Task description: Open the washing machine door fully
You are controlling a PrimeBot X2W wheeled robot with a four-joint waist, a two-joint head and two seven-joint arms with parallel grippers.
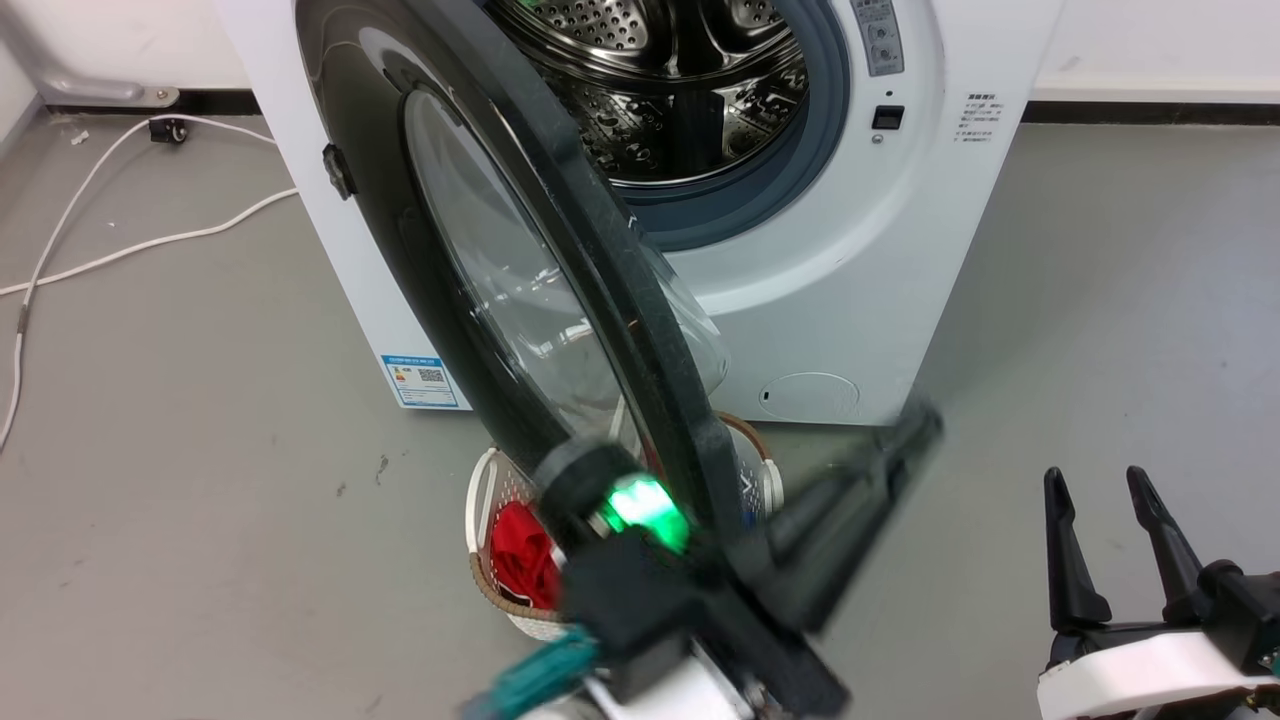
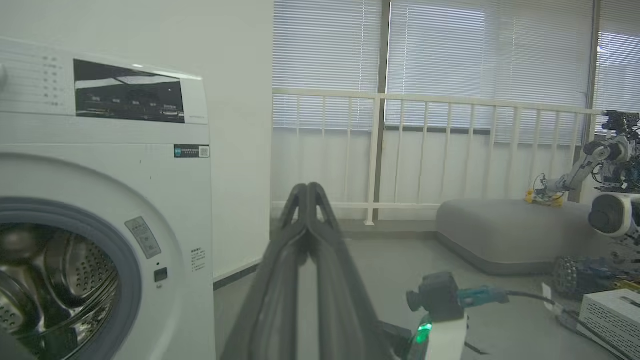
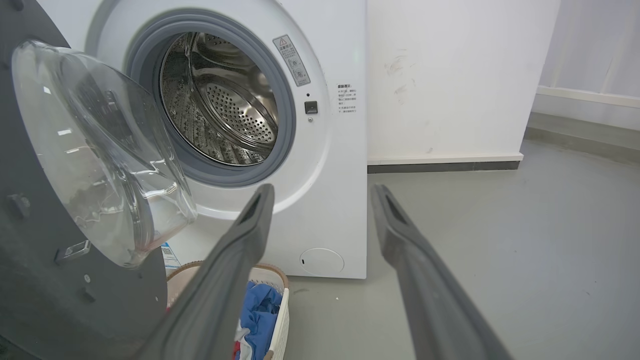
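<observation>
The washing machine door [image 1: 372, 170], a glossy black ring around a clear glass bowl, stands swung out from the white machine [image 1: 850, 290], nearly edge-on to the head view. In the right wrist view its grey inner face [image 3: 30, 280] and the bowl are at the left. The steel drum opening [image 1: 680, 90] is uncovered. My left gripper [image 1: 915, 425] is blurred, just right of the door's lower edge, pointing up and right. Its fingers are pressed together on nothing in the left wrist view [image 2: 307, 189]. My right gripper [image 1: 1105, 485] is open at the lower right, apart from the door, with nothing between its fingers [image 3: 322, 190].
A white laundry basket [image 1: 485, 500] with red and blue clothes sits on the floor under the door. White cables [image 1: 100, 240] lie on the grey floor to the left. The left wrist view has a grey low platform [image 2: 500, 225], a railing, another robot arm [image 2: 600, 160] and a white box [image 2: 610, 310].
</observation>
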